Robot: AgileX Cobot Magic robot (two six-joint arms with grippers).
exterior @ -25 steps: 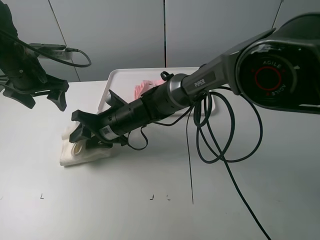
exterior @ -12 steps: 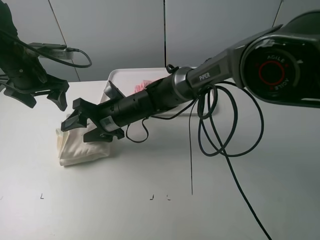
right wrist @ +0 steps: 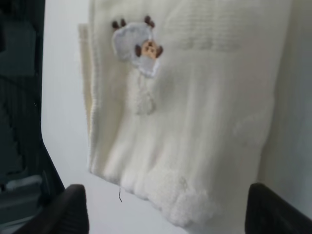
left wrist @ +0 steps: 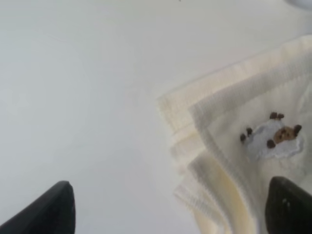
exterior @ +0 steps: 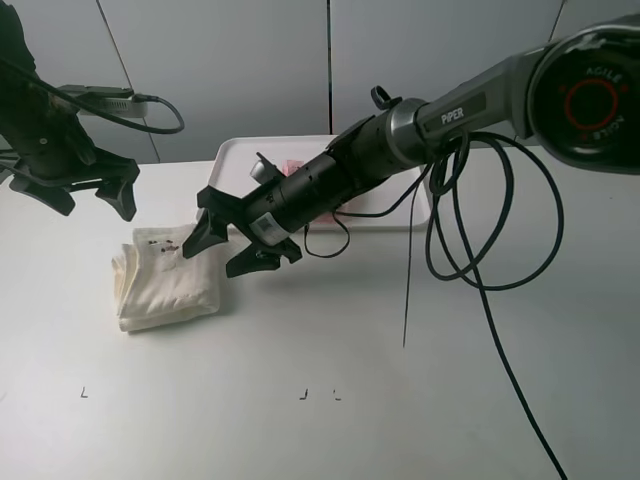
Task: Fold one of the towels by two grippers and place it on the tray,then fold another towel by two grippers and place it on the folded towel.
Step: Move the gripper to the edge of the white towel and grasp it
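Observation:
A folded cream towel (exterior: 165, 280) with a small animal patch lies on the white table at the left. It also shows in the left wrist view (left wrist: 243, 146) and the right wrist view (right wrist: 185, 112). A pink towel (exterior: 292, 168) lies on the white tray (exterior: 240, 152) at the back, mostly hidden by the right arm. My right gripper (exterior: 232, 245) is open and empty, just right of the cream towel and above the table. My left gripper (exterior: 85, 198) is open and empty, above and behind the towel's far left corner.
Black cables (exterior: 470, 250) hang from the right arm in loops over the table's right half. A grey wall panel stands behind the table. Small black marks (exterior: 303, 394) sit near the front edge.
My right gripper has let go of the cream towel, lifted and pulled back to the right. The towel now lies flat and folded. The left arm has not moved.

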